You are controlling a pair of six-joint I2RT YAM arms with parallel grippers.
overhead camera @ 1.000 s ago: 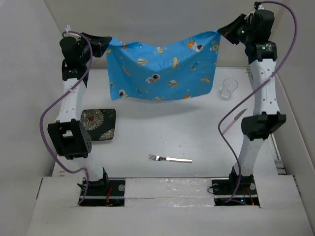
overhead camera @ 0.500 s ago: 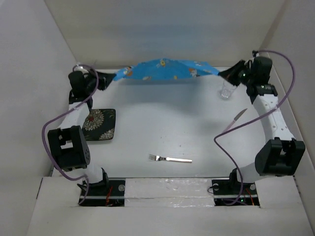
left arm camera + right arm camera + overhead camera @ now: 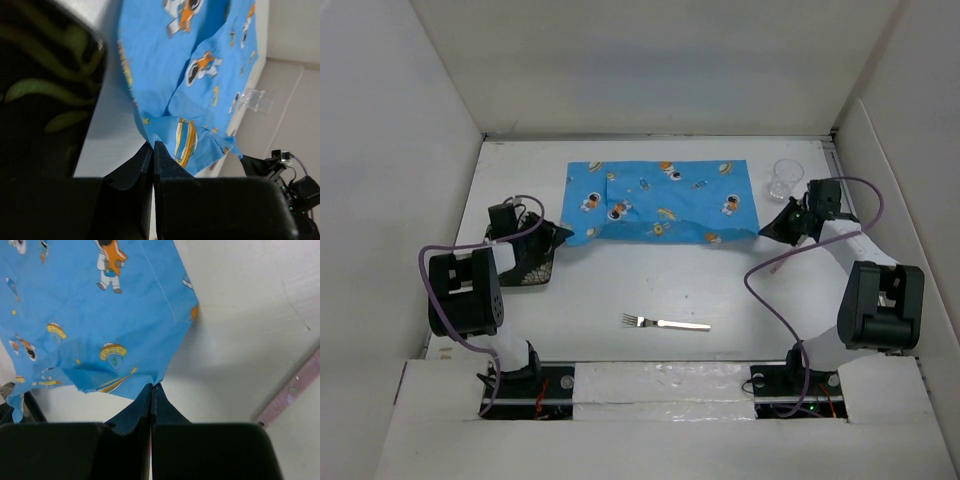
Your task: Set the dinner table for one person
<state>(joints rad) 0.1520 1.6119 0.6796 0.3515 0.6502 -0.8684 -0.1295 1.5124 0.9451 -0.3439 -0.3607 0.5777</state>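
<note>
Dinner table [image 3: 650,285], the big white one, is filling the floor of a white-walled box, and everything is sitting on it. I am counting one of each thing: one mat, one plate, one fork, one glass, plus a pink strip.

One blue mat [image 3: 660,200] is lying spread over the far middle of the table, its print showing cartoon astronauts and ringed saucers. Its left part is folding over itself in a crease, and the two near corners are being pulled out to either side.

One dark plate [image 3: 535,262] with a pale flower pattern is resting at the left, near the mat's left near corner, and the left arm is reaching across it. One fork [image 3: 665,323] is lying alone in the near middle, tines pointing left, well apart from the mat. One clear glass [image 3: 786,178] is standing upright just beside the mat's far right corner, the white table showing through it. In the right wrist view a pink strip [image 3: 292,388] is lying on the table to the right of the mat's corner; too little of it is showing for me to name it.

Left gripper [image 3: 558,235] is sitting low at the mat's left near corner, its fingers pressing together with the cloth pinched between them. Right gripper [image 3: 767,230] is doing the same at the right near corner, fingers meeting on the blue edge. Both wrist views are showing the cloth running straight into the closed tips.
</note>
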